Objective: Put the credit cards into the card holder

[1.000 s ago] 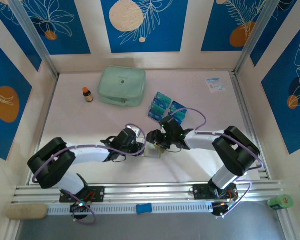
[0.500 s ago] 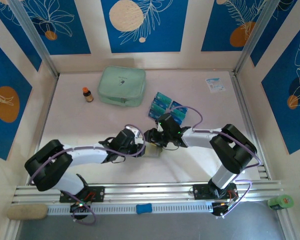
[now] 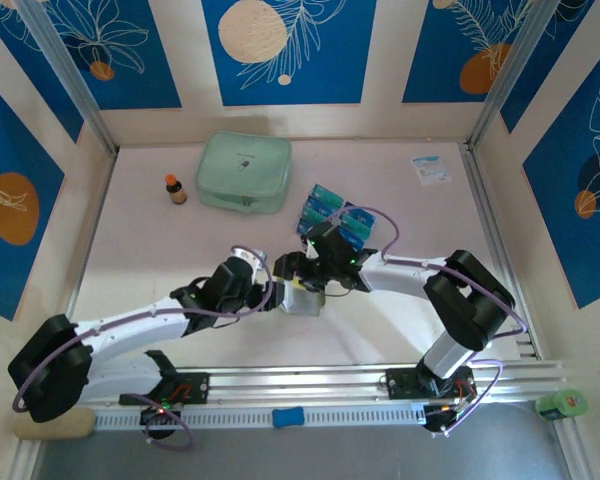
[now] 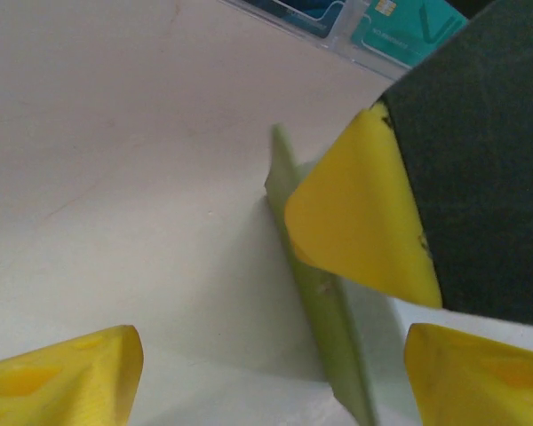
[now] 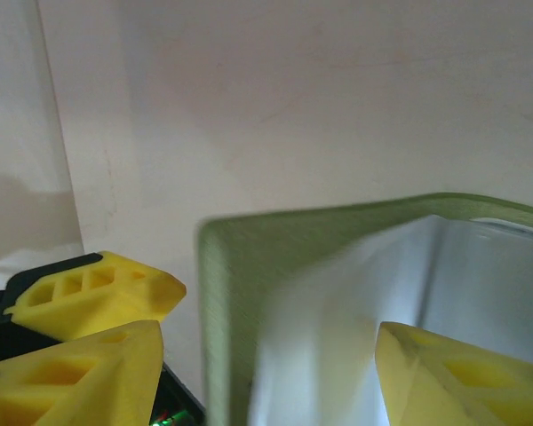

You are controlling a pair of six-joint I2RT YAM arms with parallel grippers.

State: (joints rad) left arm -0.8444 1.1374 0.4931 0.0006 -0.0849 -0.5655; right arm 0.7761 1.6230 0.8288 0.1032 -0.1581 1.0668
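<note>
Roughly at the table's (image 3: 160,250) middle, the card holder (image 3: 300,299) is being flanked by both arms in the top view. The left gripper (image 3: 276,288) is being held at its 9 o'clock side and the right gripper (image 3: 302,274) at its 12 o'clock side.

Through the left wrist camera, the card holder (image 4: 324,302) is being seen standing on edge between the left gripper's (image 4: 274,355) fingers, which are being kept wide apart with nothing pinched. A yellow finger (image 4: 355,213) of the right gripper is being pressed against its upper edge.

Through the right wrist camera, the olive cover (image 5: 240,266) is being shown folded open, pale inside, between the right gripper's (image 5: 262,364) spread fingers. Whether it is being touched at 4 o'clock cannot be told through the blur.

The credit cards (image 3: 332,211) are being left flat at the holder's 1 o'clock, near but apart. A mint pouch (image 3: 243,172) and a small bottle (image 3: 175,189) are being left towards 11 o'clock.
</note>
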